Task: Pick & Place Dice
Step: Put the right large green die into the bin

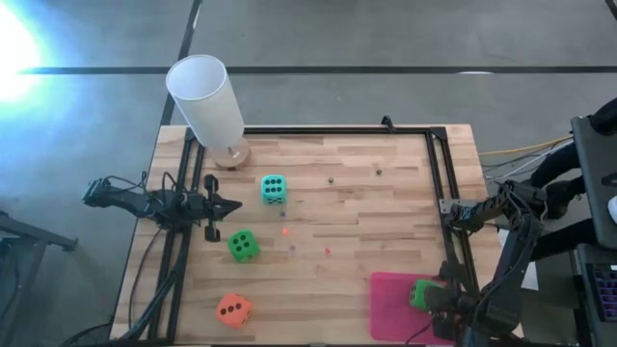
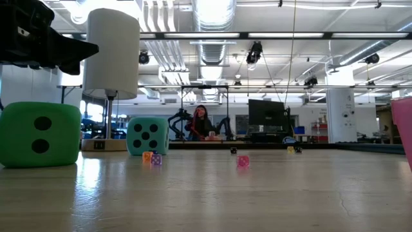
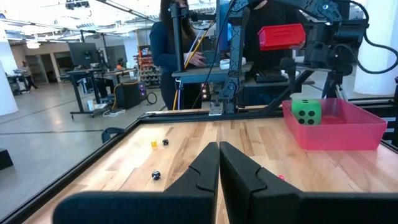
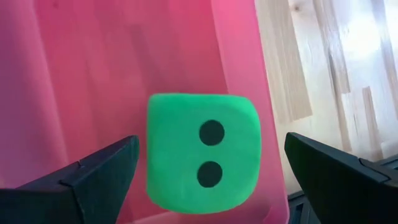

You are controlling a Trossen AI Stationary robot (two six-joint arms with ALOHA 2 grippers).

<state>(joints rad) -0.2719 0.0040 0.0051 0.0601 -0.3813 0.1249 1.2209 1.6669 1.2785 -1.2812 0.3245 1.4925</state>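
So 1 of the 4 dice was home by then: a bright green die (image 4: pixel 200 160) lay in the pink tray (image 1: pixel 390 306) at the table's near right corner, against the wall toward the table's middle. The right gripper (image 4: pixel 211 171) hung right over it with its fingers spread wide to either side and gripping nothing, so I took that die as delivered. 3 were left out on the wooden table (image 1: pixel 386 207): a teal die (image 1: pixel 274 189) toward the far side, a second green die (image 1: pixel 243 245) just nearer than it, and an orange die (image 1: pixel 233 309) by the near left edge, all well apart from the tray. The left gripper (image 3: pixel 218 163) waited at the left edge, fingers pressed together on nothing. I judged the job roughly a quarter done.
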